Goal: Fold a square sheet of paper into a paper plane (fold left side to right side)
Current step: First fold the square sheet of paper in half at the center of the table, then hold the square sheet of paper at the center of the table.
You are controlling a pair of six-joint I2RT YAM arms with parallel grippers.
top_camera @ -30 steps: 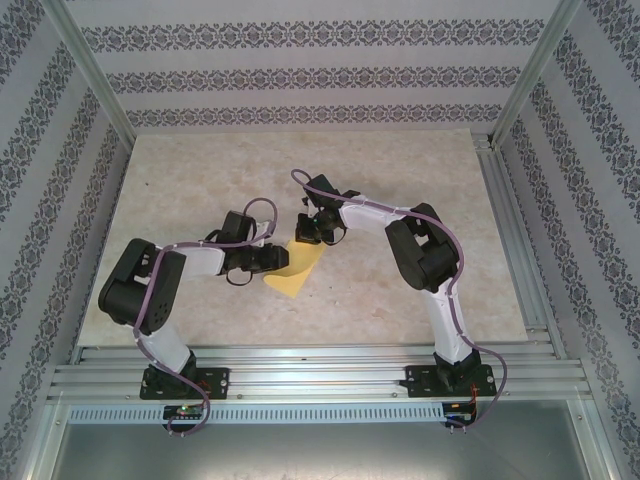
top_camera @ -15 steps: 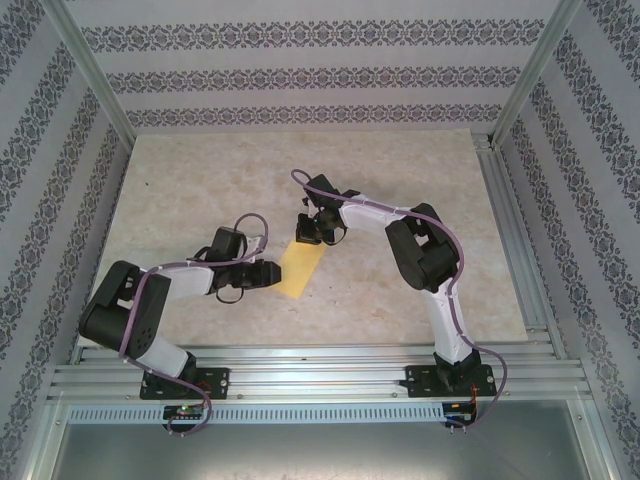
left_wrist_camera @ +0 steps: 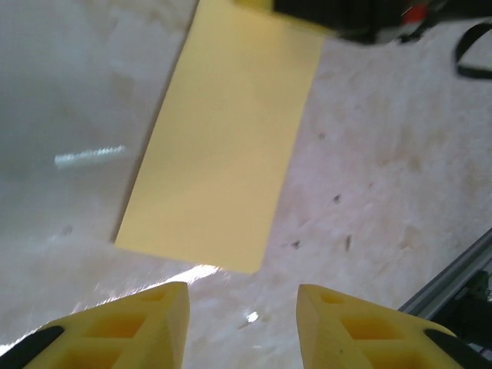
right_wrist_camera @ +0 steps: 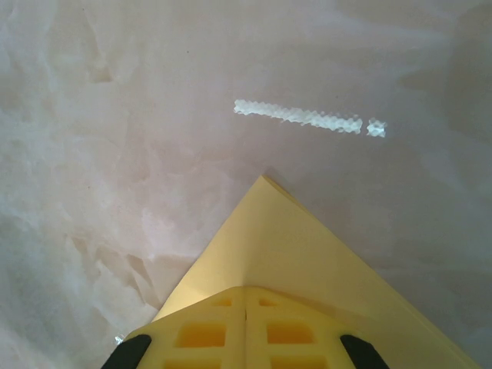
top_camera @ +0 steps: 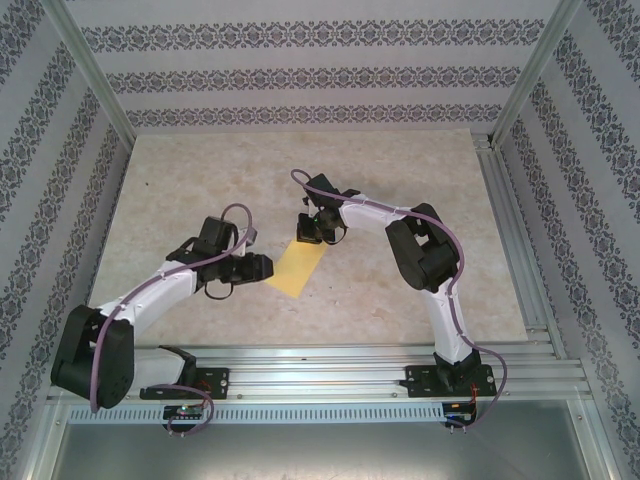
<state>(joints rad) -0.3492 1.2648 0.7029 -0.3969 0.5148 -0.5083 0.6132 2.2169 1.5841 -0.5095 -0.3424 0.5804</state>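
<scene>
**Left jaws open and empty, right jaws shut on top of the sheet**

- Yellow sheet [top_camera: 297,268] lies flat on the surface [top_camera: 400,180], near the middle and between the two arms. It shows as a long rectangle, not a square. I can't make out from the top camera whether it is doubled over.
- Left jaws: moderate gap, nothing between them. In the left wrist view both yellow fingers [left_wrist_camera: 131,323] point at the near short edge of the sheet [left_wrist_camera: 223,146]. They stop short of it, with bare surface [left_wrist_camera: 384,154] in between, so there is no contact. From the top camera, the left arm [top_camera: 150,295] puts them just beside the sheet's left edge.
- Right jaws: fully closed, with the fingers [right_wrist_camera: 207,330] flush against each other and only a seam between them. They sit on top of the sheet [right_wrist_camera: 307,246] near its far corner, and paper runs out from under the tips on both sides. I can't tell whether they pinch any paper or only press it down.
- The right arm [top_camera: 420,250] reaches in from the right, with its wrist over the sheet's far end.
- A glare streak [right_wrist_camera: 300,117] sits on the surface beyond the sheet's corner.
- An aluminium rail [left_wrist_camera: 453,284] shows at the lower right of the left wrist view.
</scene>
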